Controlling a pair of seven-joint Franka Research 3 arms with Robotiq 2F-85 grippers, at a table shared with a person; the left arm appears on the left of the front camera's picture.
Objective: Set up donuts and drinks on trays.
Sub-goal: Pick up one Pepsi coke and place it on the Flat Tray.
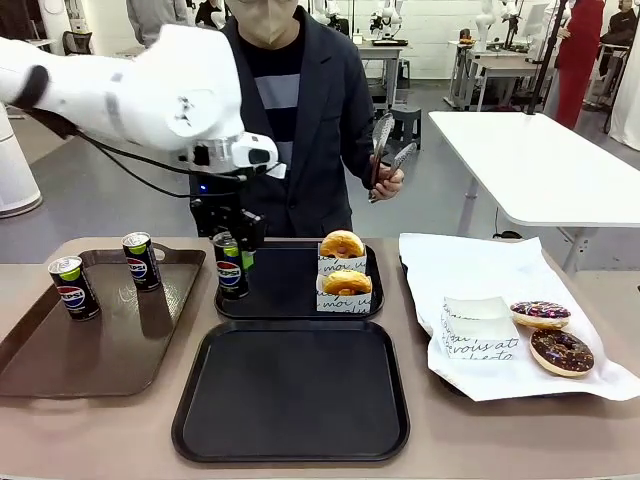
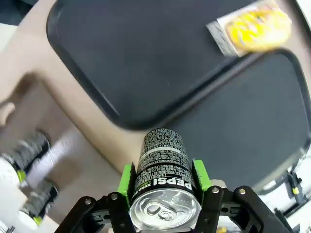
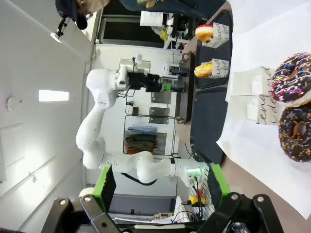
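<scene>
My left gripper [image 1: 232, 252] is shut on a black Pepsi can [image 1: 230, 266], holding it upright at the left edge of the far black tray [image 1: 290, 300]. In the left wrist view the green pads [image 2: 127, 177] clamp both sides of the can [image 2: 163, 165]. Two golden donuts [image 1: 342, 245] [image 1: 346, 283] in white sleeves stand on that tray. The near black tray [image 1: 290, 395] is bare. Two more cans [image 1: 72, 287] [image 1: 141, 260] stand on the brown tray [image 1: 100, 350]. My right gripper [image 3: 160, 182] is open, with nothing between its fingers.
At the right, white paper [image 1: 470, 265] carries two chocolate-iced donuts [image 1: 540, 314] [image 1: 561, 351] and two empty printed sleeves [image 1: 478, 330]. A person stands across the table, holding metal tongs [image 1: 385, 150] above the far tray.
</scene>
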